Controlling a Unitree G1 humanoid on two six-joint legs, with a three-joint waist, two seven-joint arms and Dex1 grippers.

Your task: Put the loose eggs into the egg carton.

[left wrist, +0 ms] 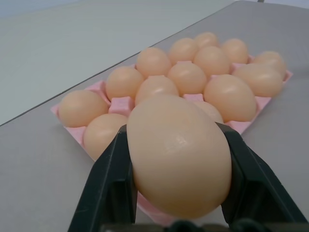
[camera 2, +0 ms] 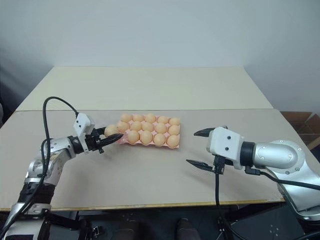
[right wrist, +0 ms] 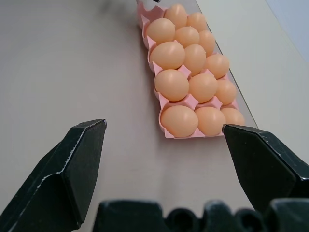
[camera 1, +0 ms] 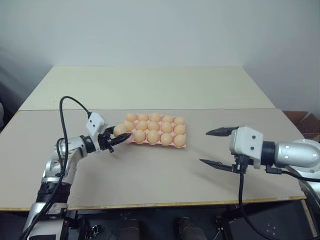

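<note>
From the head views, the left gripper [camera 1: 117, 136] has its two black fingers clamped on one egg [camera 1: 120, 130], held off the table [camera 1: 150, 170] right at the carton's near-left corner, just beside the pink egg carton [camera 1: 181, 145]. The carton lies flat a little past the middle of the tan table, its cups full of matching orange-tan eggs as far as I can see; the corner cup nearest the held egg is hidden behind it, so I cannot tell whether it is free. A black cable [camera 1: 67, 107] loops up over the left arm and hangs behind the wrist, clear of the carton. The right gripper [camera 2: 200, 148] hangs well apart from the carton on its other side, its jaws spread wide with nothing between them, only bare tabletop between its fingertips and the tray. A second, paler table [camera 1: 150, 85] butts against the far edge, with a plain wall behind it. In the left wrist view, the held egg sits squarely between the two fingers [left wrist: 113, 186], and the filled rows of the carton rise just beyond it. In the right wrist view, the two dark fingers [right wrist: 67, 169] stand far apart, and the carton lies ahead between them, across open table.
</note>
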